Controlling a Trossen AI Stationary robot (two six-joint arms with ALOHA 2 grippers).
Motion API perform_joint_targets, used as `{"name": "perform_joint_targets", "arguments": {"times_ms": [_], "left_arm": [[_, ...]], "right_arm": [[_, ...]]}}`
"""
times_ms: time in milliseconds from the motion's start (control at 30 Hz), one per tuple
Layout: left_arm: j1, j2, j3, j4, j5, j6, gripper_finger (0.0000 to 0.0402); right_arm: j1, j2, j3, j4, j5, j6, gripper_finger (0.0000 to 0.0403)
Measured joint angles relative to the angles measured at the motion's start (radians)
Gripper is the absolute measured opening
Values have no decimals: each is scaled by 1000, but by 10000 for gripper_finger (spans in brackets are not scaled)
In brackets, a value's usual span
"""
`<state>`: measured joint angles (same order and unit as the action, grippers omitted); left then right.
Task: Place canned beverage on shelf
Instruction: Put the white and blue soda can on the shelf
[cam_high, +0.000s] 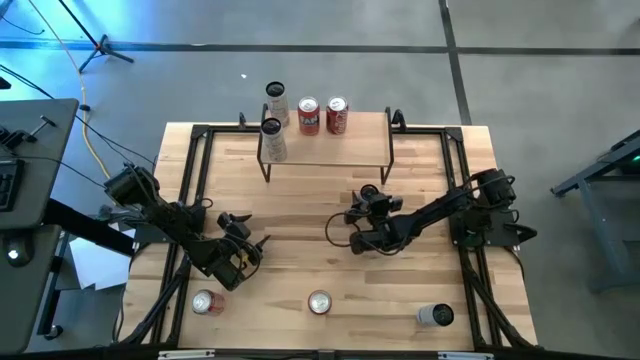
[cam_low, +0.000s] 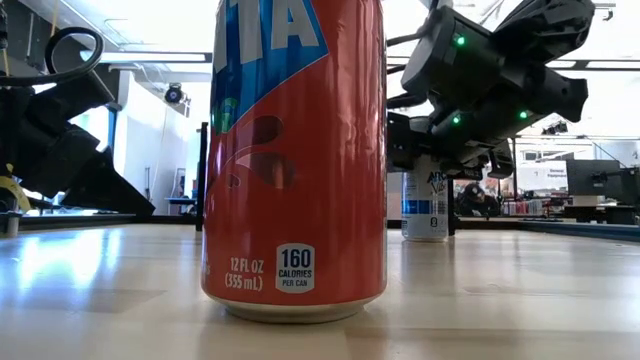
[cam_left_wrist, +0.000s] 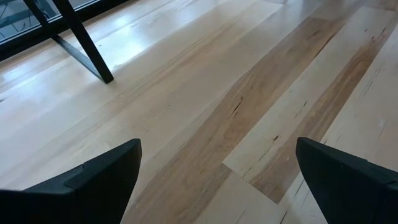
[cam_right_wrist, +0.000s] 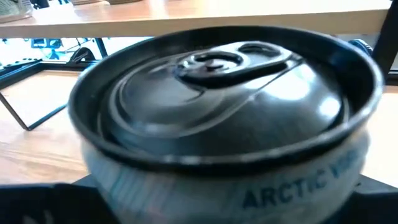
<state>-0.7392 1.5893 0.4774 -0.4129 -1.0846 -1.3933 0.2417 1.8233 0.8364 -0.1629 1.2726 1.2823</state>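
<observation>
four cans (cam_high: 308, 116) already stand on the shelf, three more wait near the surface's (cam_high: 300, 210) front edge, and the right end effector (cam_high: 352, 236) holds a white can (cam_right_wrist: 230, 124) mid-surface, not yet shelved, while the left end effector (cam_high: 243, 250) waits wide open near the front-left.

eight cans (cam_high: 308, 116), one shelf (cam_high: 330, 146), one table (cam_high: 300, 200), two arms (cam_high: 170, 220)
</observation>
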Motion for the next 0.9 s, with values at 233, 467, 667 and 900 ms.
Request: {"name": "perform_joint_targets", "arguments": {"times_ms": [233, 467, 667, 900], "left_arm": [[0, 0, 0, 1, 1, 0, 400], [0, 0, 0, 4, 1, 0, 400], [0, 0, 0, 4, 1, 0, 400], [0, 0, 0, 6, 1, 0, 400]], "right_arm": [[0, 0, 0, 7, 1, 0, 282], [0, 0, 0, 7, 32, -6, 232], [0, 0, 0, 12, 35, 29, 229], [-3, 0, 1, 27, 27, 138, 229]]}}
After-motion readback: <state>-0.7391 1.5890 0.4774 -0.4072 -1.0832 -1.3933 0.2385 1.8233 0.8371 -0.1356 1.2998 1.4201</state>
